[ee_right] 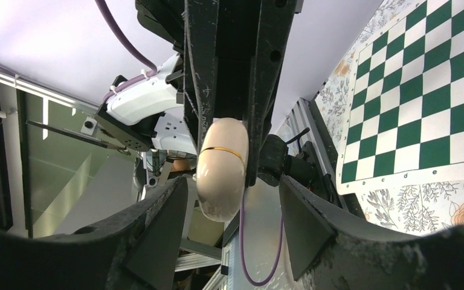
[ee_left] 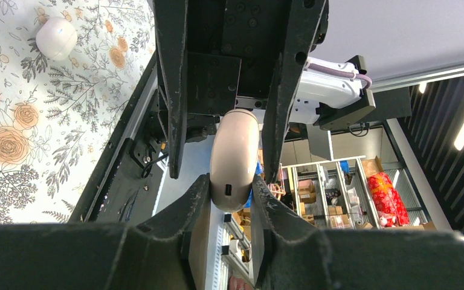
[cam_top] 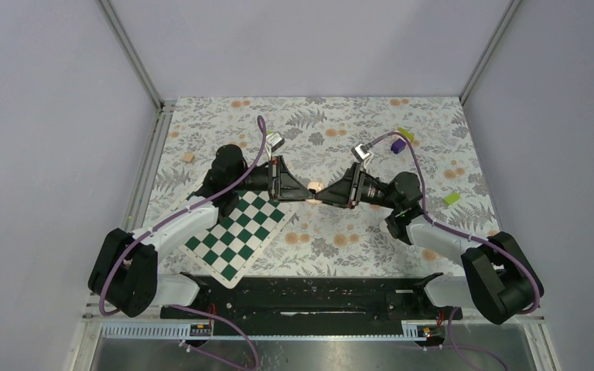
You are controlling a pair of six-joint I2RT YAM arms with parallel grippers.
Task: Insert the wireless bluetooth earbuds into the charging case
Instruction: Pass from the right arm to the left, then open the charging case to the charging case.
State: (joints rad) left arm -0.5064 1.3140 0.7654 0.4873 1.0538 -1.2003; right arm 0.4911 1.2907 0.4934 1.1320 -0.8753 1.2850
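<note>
Midair over the floral table (cam_top: 340, 124), just beside the chessboard (cam_top: 240, 232), the left gripper (ee_left: 232, 192) and the right gripper (ee_right: 231, 187) are meeting.
The left gripper is pinching the white charging case (ee_left: 234, 151) by one end, holding it off the table. The right gripper is straddling the other end with jaws standing wide, its fingers (ee_right: 163, 223) flanking the shell without clearly touching. A small white rounded object (ee_left: 56, 37) is lying on the table nearby.
</note>
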